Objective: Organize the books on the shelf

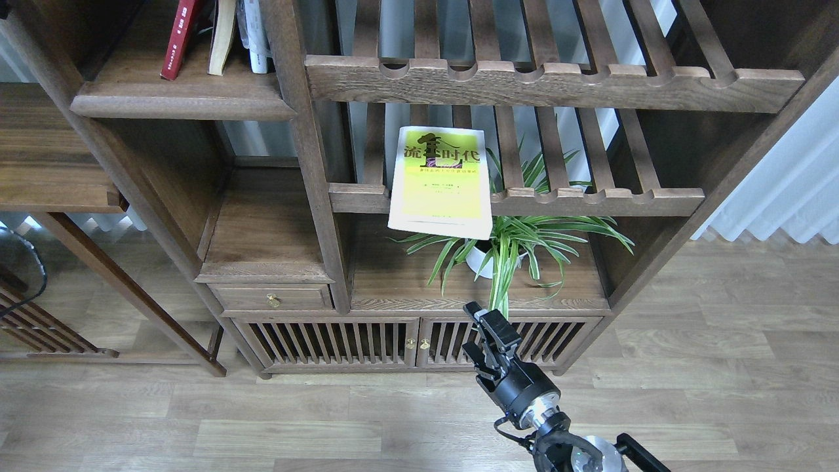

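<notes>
The yellow-green book [440,180] with black Chinese characters lies flat, cover up, on the lower slatted rack, and its near edge overhangs the scalloped rail. The dark red book [179,38] stands leaning on the solid shelf board [177,105] at the upper left. A cream book [223,38] and a white one [254,36] stand beside it. My right gripper [467,329] is low in front of the cabinet doors, well below the yellow-green book. It is open and empty. My left gripper is out of view.
A potted spider plant [508,252] stands on the cabinet top under the rack. An upper slatted rack [550,82] overhangs the book. A small drawer [270,298] and slatted doors [367,341] are below. A dark cable [26,275] shows at the left edge.
</notes>
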Motion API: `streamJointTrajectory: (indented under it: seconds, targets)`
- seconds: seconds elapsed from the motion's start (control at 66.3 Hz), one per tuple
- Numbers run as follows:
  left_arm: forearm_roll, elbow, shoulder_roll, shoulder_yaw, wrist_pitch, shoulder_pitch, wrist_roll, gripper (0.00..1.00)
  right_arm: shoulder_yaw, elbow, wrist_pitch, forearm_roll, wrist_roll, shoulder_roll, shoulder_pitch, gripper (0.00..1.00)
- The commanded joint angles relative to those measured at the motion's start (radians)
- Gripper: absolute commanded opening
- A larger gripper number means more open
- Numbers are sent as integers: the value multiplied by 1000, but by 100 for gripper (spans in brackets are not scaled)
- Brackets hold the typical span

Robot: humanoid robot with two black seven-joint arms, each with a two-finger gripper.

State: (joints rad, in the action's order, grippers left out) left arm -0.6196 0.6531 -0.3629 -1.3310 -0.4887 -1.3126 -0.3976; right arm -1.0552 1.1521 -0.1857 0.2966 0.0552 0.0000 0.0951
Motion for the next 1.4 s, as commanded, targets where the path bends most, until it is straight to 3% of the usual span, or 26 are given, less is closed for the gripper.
streamJointTrajectory:
  seconds: [0.0, 0.226, 0.497, 0.829, 0.935, 0.965, 1.191, 1.387]
  targets:
    - [14, -12, 33, -2, 0, -7, 16, 3, 0, 3, 0, 1, 0, 0, 0, 99]
    - [32, -115, 75, 15, 0, -36, 20, 3, 0, 8, 0, 1, 0, 0, 0, 99]
    - [23, -112, 55, 124, 0, -43, 28, 3, -12, 9, -1, 1, 0, 0, 0, 99]
    - [-15, -95, -16, 147, 0, -33, 36, 2, -11, 9, 0, 1, 2, 0, 0, 99]
    - [-22, -96, -16, 161, 0, -28, 88, 2, -11, 9, 0, 1, 2, 0, 0, 99]
    - [-37, -96, -22, 194, 0, -27, 143, 2, -11, 9, 0, 3, 2, 0, 0, 99]
    - [-80, -107, -31, 225, 0, -11, 331, 2, -11, 9, 0, 1, 2, 0, 0, 99]
    - [-86, -110, -27, 231, 0, 16, 396, 3, -11, 11, -1, 3, 0, 0, 0, 99]
